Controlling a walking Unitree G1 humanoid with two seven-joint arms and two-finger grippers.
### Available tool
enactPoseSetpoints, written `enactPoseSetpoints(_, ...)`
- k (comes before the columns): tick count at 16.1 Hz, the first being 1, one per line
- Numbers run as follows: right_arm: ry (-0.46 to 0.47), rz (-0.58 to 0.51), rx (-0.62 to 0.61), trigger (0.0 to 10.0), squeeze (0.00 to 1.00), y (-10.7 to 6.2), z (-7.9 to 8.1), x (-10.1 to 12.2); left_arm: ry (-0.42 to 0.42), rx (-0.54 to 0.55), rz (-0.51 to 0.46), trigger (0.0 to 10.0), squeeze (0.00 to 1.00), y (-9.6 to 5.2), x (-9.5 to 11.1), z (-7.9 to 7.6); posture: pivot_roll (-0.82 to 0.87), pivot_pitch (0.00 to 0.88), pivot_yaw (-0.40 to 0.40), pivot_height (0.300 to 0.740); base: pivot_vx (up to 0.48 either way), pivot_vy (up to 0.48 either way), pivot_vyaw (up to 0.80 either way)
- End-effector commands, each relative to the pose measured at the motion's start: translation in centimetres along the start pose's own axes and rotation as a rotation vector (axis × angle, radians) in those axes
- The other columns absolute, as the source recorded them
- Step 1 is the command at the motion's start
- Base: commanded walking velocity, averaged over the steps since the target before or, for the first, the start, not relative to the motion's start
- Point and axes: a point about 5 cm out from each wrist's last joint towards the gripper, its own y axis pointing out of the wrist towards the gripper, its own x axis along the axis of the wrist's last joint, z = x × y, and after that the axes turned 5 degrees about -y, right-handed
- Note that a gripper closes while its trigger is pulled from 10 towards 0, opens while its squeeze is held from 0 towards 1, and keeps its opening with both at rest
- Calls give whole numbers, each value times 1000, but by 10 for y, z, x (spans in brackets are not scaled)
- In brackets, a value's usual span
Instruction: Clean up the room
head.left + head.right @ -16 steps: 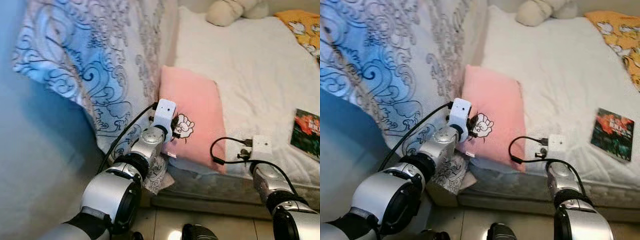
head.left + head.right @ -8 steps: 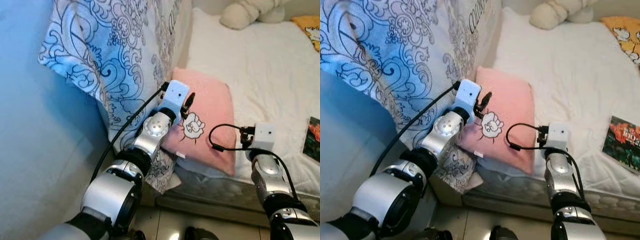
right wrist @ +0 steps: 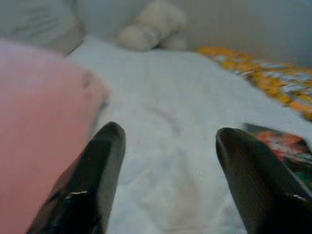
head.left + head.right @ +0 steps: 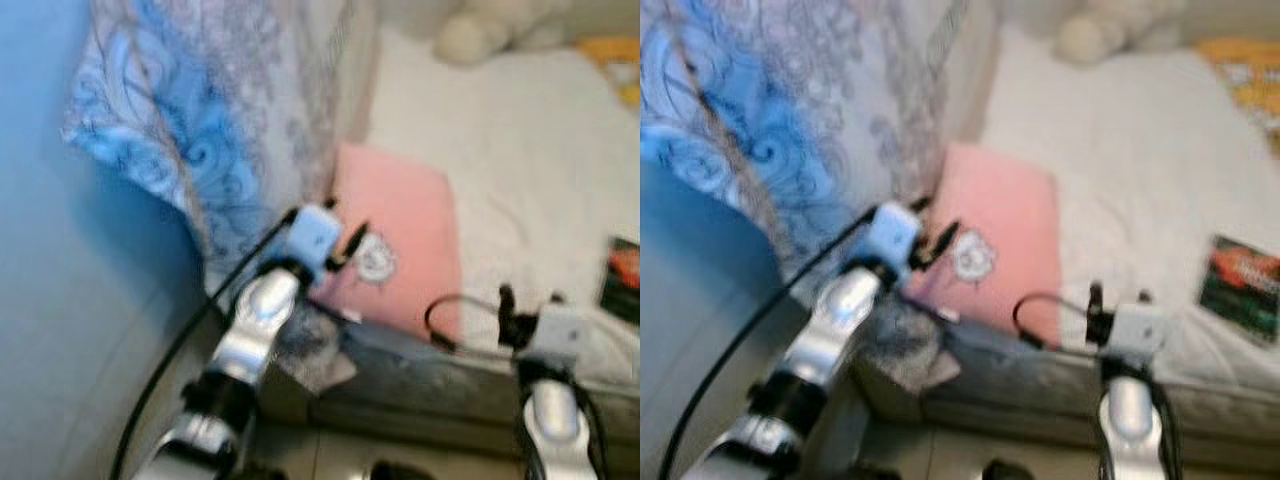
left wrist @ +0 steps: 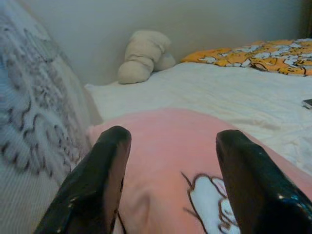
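The pink pillow [image 4: 400,240] lies flat at the near left corner of the bed [image 4: 500,170], its cartoon print [image 4: 374,262] facing up, tucked against the blue-and-white patterned quilt [image 4: 200,130] that hangs to its left; I have the left gripper [image 5: 168,190] spread wide just over the pillow's near edge, holding nothing, and the right gripper [image 3: 168,190] likewise parted and empty above the white sheet beside the pillow; the head views are smeared with motion, so my judgement of contact is poor; my worry is that if I close now the left fingers [image 5: 97,185] could pinch only a fold of the soft cover and the pillow would sag and slip out as I lift, or they could snag the quilt, which sits very close; the right arm's looping cable [image 4: 450,310] hangs near the mattress edge and might catch there; the pillow looks plush, plump and rounded at the corners, likely to deform under any squeeze; the sheet is rumpled and soft; farther off sit a cream stuffed toy [image 5: 144,56], an orange printed blanket [image 5: 258,53] and a glossy book [image 4: 1240,285] near the right edge.
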Motion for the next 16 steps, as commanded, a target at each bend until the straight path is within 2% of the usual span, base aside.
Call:
enactPoseSetpoints(1,28,13,-12,10000,1000,-3,-4,-1,-15,100,69,10000,1000,-18,-18,16,20,0,7,740,0,0,0)
enactPoseSetpoints(2,30,10,-2,10000,1000,-7,-4,5,-37,123,102,10000,1000,-31,-22,18,23,0,2,740,0,0,0)
enactPoseSetpoints(3,54,17,39,10000,1000,-15,-2,7,-74,168,132,10000,1000,-57,-27,21,29,0,-5,740,0,0,0)
enactPoseSetpoints(4,73,29,55,10000,1000,-18,-2,6,-102,198,139,10000,1000,-67,-29,24,33,0,-6,740,0,0,0)
enactPoseSetpoints(5,115,58,123,10000,1000,-21,6,1,-155,263,142,10000,1000,-77,-32,29,39,0,-13,740,0,-480,0)
enactPoseSetpoints(6,136,102,223,10000,1000,-17,22,-4,-229,324,140,10000,1000,-74,-34,35,42,0,-17,740,0,-469,0)
enactPoseSetpoints(7,136,108,215,10000,0,-9,26,-4,-195,299,129,10000,0,-68,-32,32,47,0,-20,740,0,-450,0)
enactPoseSetpoints(8,136,110,212,10000,0,-6,27,-4,-187,293,128,10000,0,-65,-31,31,47,0,-20,740,0,-450,0)
enactPoseSetpoints(10,140,119,195,10000,0,9,32,0,-238,381,148,10000,0,-54,-29,36,40,0,-7,740,0,-431,0)
enactPoseSetpoints(11,146,123,200,10000,0,15,35,1,-238,377,142,10000,0,-52,-26,36,29,0,0,740,0,-431,0)
enactPoseSetpoints(13,139,99,214,10000,0,19,39,7,-220,333,106,10000,0,-48,-20,32,22,0,6,740,0,-431,0)
enactPoseSetpoints(16,105,88,214,10000,0,16,43,5,-200,236,32,10000,0,-40,-6,26,15,0,17,740,0,-431,0)
